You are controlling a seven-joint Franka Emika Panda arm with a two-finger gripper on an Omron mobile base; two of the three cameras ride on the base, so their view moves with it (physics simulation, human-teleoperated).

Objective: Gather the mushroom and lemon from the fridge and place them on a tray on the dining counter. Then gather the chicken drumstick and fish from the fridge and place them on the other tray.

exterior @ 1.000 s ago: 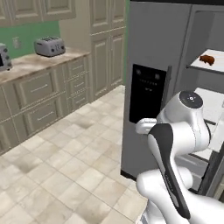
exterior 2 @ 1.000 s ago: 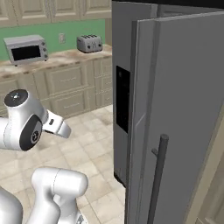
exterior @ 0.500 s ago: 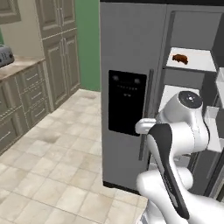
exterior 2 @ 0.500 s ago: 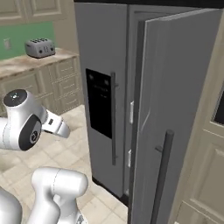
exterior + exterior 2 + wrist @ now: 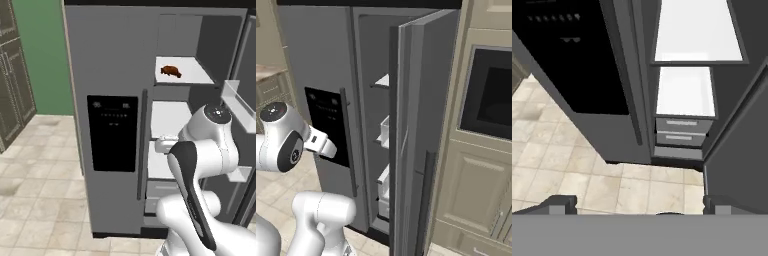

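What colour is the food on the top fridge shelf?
Reddish brown. The food shows best in the left base view, on the white shelf.

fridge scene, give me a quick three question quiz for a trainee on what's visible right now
1. True or false: the right-hand fridge door stands open.
2. Which task item lies on the upper shelf in the left base view? A) lemon B) chicken drumstick C) mushroom
3. Fill in: in the hand view, the gripper is ____, its fingers spread with nothing between them.

Key: 1 true; 2 B, the brown item looks like the drumstick; 3 open.
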